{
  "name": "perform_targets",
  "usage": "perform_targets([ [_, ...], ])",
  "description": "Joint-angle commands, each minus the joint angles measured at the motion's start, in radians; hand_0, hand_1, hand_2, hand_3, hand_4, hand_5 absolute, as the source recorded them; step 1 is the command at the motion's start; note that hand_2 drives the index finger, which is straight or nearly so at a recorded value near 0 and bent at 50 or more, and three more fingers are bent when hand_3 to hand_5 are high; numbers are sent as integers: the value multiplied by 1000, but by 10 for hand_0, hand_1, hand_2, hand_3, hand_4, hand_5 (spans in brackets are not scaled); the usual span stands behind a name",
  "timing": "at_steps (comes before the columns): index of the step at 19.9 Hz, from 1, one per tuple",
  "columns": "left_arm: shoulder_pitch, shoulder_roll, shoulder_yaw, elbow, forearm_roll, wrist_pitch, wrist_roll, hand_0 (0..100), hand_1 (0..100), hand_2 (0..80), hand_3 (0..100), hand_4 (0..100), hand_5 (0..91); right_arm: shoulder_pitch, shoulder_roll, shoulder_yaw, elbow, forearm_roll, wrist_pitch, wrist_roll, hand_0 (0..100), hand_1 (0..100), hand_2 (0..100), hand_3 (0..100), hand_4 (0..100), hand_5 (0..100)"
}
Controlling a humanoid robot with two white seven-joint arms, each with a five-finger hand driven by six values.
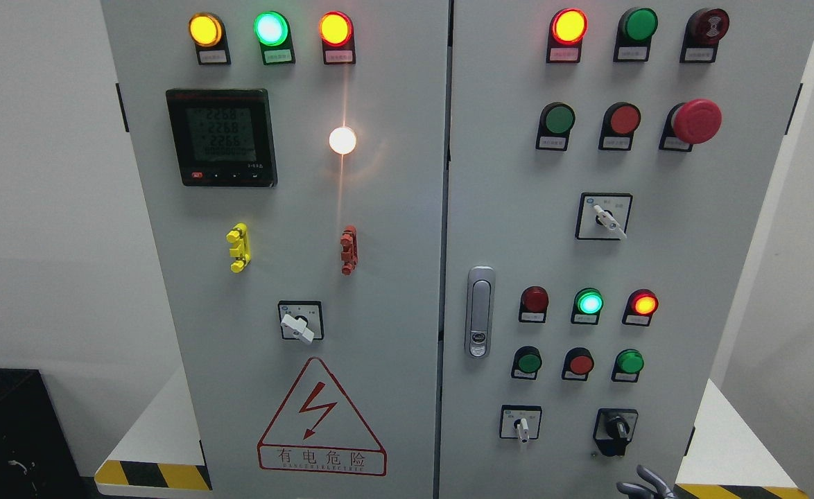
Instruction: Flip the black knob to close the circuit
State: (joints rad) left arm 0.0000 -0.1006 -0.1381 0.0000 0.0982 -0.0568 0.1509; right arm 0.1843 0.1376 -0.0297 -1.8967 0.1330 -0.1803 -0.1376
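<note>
Fingertips [646,479] below black knob [616,428].

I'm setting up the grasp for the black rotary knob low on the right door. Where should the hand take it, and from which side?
Pinch the raised black grip bar across the black rotary knob, fingers on its two flat sides, coming straight at the grey cabinet door from the front. The bar stands proud and roughly upright. The right hand shows just below it, so rising from underneath looks the shortest way.
</note>
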Motion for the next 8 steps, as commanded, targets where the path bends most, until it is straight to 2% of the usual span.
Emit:
perform_targets([
  [1, 23, 1, 0, -29, 0, 0, -1, 120, 556, 0, 0, 0, 0, 26, -3, 19, -18, -145, -2, 15, 0, 0, 106, 297, 281, 180],
  [8, 23, -1, 0, -29, 0, 0, -1, 120, 556, 0, 0, 0, 0, 50, -4, 24, -19, -167, -34, 49, 0, 0, 42, 189, 174, 68],
])
